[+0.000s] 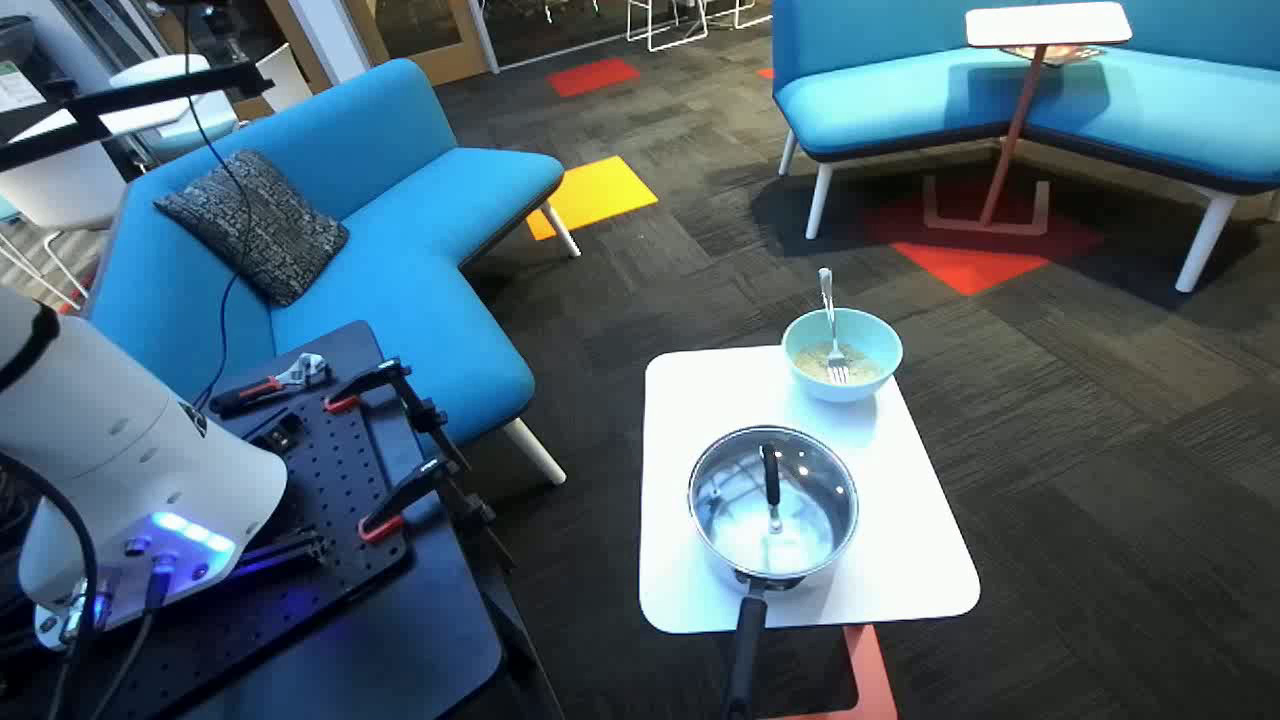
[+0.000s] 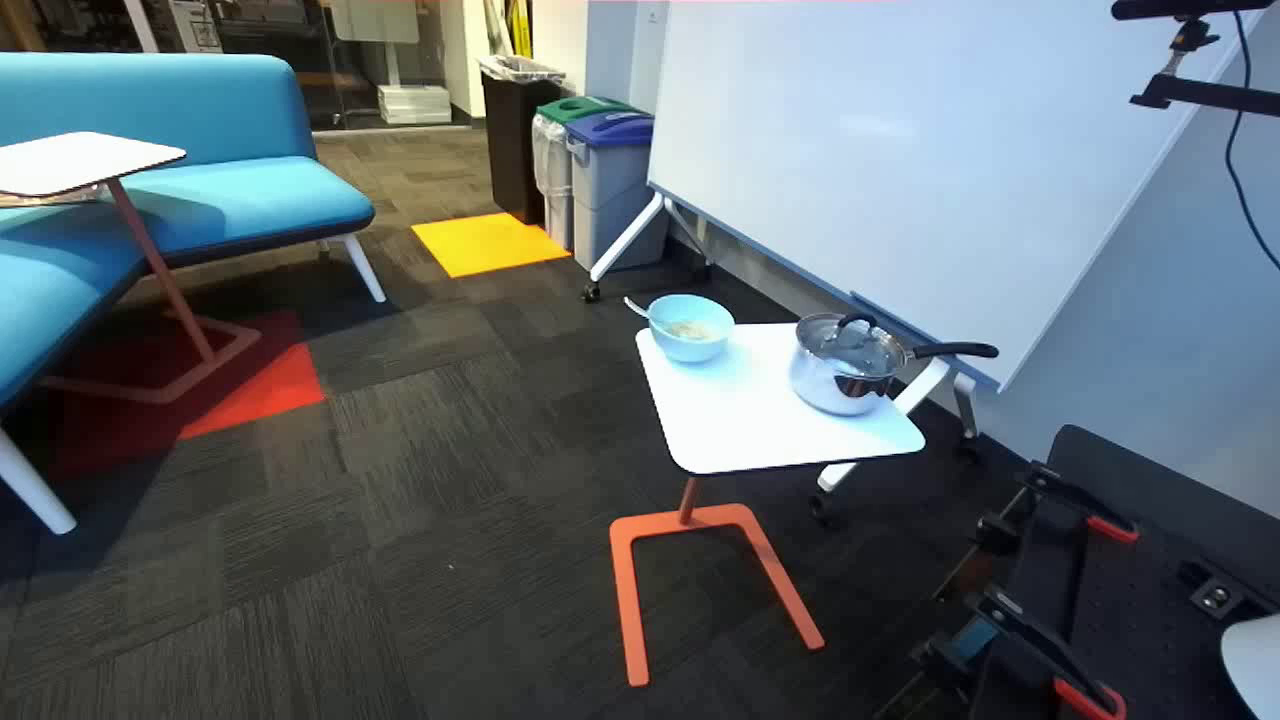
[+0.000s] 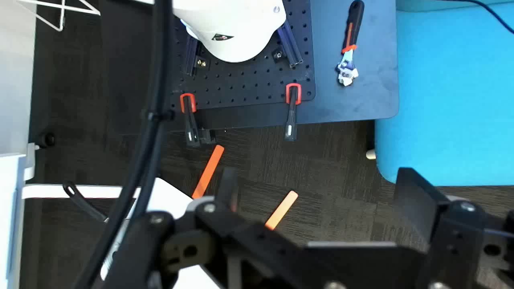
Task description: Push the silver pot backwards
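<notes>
The silver pot [image 1: 735, 545] [image 2: 830, 388] stands on a small white table [image 1: 920, 540] [image 2: 720, 430] and has a glass lid on. Its long black handle juts out over the table edge in both exterior views. In the wrist view the silver pot's handle [image 3: 85, 205] shows at the lower left. Most of its body there is hidden behind the black cable and the gripper. My gripper [image 3: 317, 180] is open and empty, with its fingers wide apart over the dark floor, off to the side of the pot. It is out of view in both exterior views.
A light blue bowl [image 1: 840, 390] [image 2: 690, 347] with a fork stands on the same table beyond the pot. A whiteboard [image 2: 900, 150] stands behind the table. The robot's black bench [image 3: 353, 104] carries clamps and a wrench [image 3: 350, 44]. A blue sofa [image 1: 400, 260] stands beside it.
</notes>
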